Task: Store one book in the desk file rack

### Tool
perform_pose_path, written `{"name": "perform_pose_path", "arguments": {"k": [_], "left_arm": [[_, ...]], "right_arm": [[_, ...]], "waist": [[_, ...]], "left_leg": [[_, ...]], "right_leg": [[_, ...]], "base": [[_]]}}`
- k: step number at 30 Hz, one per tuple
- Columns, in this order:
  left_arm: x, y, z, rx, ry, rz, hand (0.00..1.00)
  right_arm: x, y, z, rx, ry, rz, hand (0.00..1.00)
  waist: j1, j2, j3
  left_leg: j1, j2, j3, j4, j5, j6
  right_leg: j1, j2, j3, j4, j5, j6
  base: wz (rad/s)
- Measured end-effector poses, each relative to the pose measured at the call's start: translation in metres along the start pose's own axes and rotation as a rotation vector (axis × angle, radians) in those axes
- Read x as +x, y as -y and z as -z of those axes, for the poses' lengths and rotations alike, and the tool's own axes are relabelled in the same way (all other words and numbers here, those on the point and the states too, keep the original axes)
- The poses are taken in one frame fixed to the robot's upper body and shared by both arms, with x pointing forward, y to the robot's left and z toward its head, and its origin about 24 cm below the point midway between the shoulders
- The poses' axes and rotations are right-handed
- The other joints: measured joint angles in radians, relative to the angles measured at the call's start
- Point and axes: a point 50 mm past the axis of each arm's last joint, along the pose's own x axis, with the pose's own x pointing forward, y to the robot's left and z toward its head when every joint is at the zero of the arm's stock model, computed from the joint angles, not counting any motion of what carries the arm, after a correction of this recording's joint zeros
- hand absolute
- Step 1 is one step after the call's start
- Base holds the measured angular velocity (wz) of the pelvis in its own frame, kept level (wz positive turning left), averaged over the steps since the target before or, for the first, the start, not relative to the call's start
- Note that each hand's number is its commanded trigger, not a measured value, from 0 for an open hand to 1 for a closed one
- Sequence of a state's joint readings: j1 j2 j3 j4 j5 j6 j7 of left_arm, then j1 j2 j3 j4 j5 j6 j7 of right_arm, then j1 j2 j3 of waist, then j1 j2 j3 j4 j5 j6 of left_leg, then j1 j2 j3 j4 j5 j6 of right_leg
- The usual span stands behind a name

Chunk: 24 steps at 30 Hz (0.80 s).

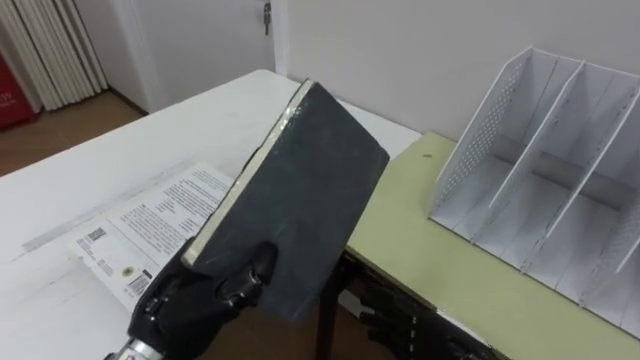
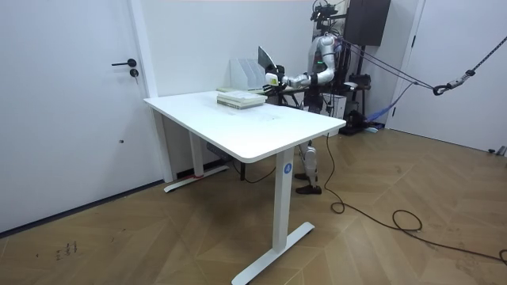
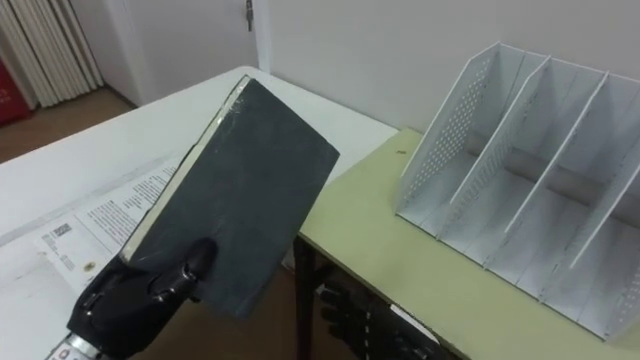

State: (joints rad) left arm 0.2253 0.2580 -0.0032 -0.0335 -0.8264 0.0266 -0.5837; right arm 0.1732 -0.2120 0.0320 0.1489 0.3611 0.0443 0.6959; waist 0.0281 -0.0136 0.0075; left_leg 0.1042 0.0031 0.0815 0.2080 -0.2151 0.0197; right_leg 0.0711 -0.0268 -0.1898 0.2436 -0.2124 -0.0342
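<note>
The left robot hand [image 1: 200,295] grasps the book [image 1: 290,190] clear of the worktop [image 1: 120,150]; insertion into the file rack [image 1: 560,170] remains outstanding.

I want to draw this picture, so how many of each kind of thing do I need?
Books outside the stack: 1, the dark book held up in the left robot hand.
Printed stacks: 1, the printed stack lying on the white table.
Racks: 1, the file rack, standing on the green desk.
Tables: 2, the white table and the green desk.
Total: 5.
</note>
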Motion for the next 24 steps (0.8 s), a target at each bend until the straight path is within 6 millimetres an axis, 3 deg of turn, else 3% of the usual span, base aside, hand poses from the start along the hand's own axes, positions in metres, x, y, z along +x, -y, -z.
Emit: {"name": "perform_pose_path", "arguments": {"k": [3,9,14,24], "left_arm": [[-0.002,-0.002,0.003,-0.037,-0.001,0.003,1.00],[-0.004,-0.004,0.006,-0.065,-0.012,-0.007,1.00],[-0.007,-0.005,0.010,-0.091,-0.050,-0.005,1.00],[-0.009,0.000,0.020,-0.185,-0.128,0.092,1.00]], "right_arm": [[-0.002,0.001,-0.015,0.034,0.101,-0.013,0.00],[-0.003,0.001,-0.025,0.074,0.171,-0.022,0.00],[-0.005,0.002,-0.028,0.127,0.201,-0.041,0.00],[0.005,-0.012,-0.031,0.222,0.207,-0.148,0.00]], "waist": [[-0.003,0.001,0.0005],[-0.016,0.015,0.0068],[-0.021,0.024,0.0019],[-0.018,0.018,-0.0015]], "left_leg": [[-0.006,0.000,-0.001,0.005,0.000,0.000],[-0.007,0.000,0.000,0.000,0.000,0.000],[-0.009,0.001,0.013,-0.004,0.000,0.000],[-0.007,0.002,0.023,-0.002,0.000,0.000]], "right_leg": [[-0.001,0.000,-0.001,-0.005,0.001,0.000],[-0.001,0.000,-0.002,-0.010,0.001,0.000],[-0.002,0.002,0.002,-0.005,0.001,0.000],[-0.014,0.002,0.019,0.000,0.001,0.000]], "base": [[0.01],[0.00],[-0.03],[-0.04]]}}
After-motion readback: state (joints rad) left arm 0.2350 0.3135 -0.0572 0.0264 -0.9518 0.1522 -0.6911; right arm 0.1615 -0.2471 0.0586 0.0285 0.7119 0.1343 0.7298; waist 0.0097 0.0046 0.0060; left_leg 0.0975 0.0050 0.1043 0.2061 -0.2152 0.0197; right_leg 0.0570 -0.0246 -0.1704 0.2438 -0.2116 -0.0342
